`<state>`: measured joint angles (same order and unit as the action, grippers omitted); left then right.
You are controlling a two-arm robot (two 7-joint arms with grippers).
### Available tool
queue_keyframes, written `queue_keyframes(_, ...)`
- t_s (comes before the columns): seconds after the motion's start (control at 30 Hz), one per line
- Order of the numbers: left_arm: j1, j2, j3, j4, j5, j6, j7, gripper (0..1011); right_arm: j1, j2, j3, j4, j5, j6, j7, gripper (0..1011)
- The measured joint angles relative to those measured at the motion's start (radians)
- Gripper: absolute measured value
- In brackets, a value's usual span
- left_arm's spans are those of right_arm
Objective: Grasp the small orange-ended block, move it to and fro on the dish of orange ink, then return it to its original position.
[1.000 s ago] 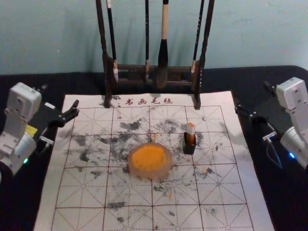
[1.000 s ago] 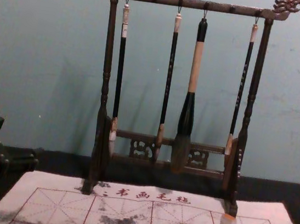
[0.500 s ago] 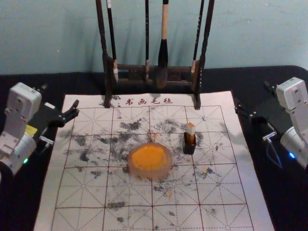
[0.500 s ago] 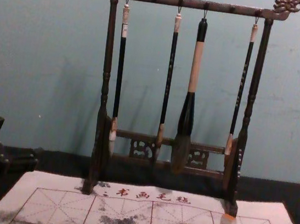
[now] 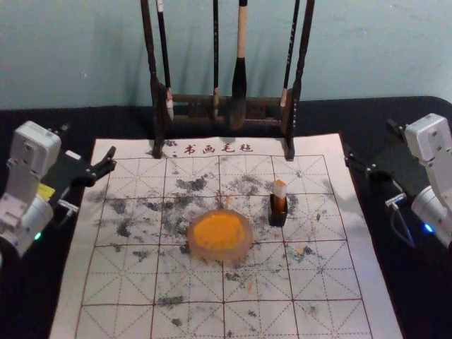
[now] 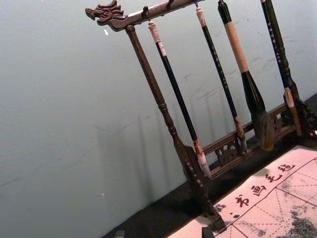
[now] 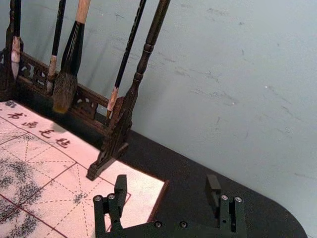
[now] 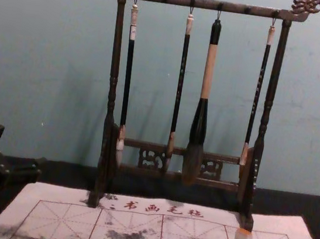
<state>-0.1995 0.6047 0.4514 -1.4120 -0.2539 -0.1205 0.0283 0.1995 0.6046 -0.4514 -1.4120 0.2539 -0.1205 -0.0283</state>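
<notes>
Both grippers stand apart from the task's things, the left gripper (image 5: 89, 140) past the mat's left edge and the right gripper (image 5: 369, 139) past its right edge. Their fingers are spread with nothing between them, as the left gripper (image 6: 163, 233) and right gripper (image 7: 167, 182) also show in their wrist views. The small block (image 5: 280, 189), whitish with an orange top, stands upright in a dark holder (image 5: 276, 219) right of centre. Its lower part is orange; its bottom is hidden in the holder. To its left and nearer lies the round dish (image 5: 219, 233) of orange ink.
A dark wooden rack (image 8: 205, 3) with several hanging brushes stands at the mat's back edge, before the wall. The white gridded mat (image 5: 191, 321), stained with dark ink, lies on a black table (image 5: 42, 296). The large brush (image 8: 208, 73) hangs right of the rack's middle.
</notes>
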Motion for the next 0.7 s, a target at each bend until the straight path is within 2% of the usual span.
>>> queue_keyframes(0.37, 0.0, 0.0, 0.0, 0.0, 0.0, 0.0, 0.0, 1001, -0.001, 0.0, 0.002, 0.0, 0.0, 0.0, 0.002, 1002)
queue_keyframes(0.5, 0.0, 0.0, 0.0, 0.0, 0.0, 0.0, 0.0, 1001, -0.021, 0.002, 0.01, -0.02, 0.013, 0.006, 0.036, 1003)
queue_keyframes(0.7, 0.0, 0.0, 0.0, 0.0, 0.0, 0.0, 0.0, 1001, -0.07, 0.015, 0.021, -0.084, 0.066, 0.04, 0.117, 1003)
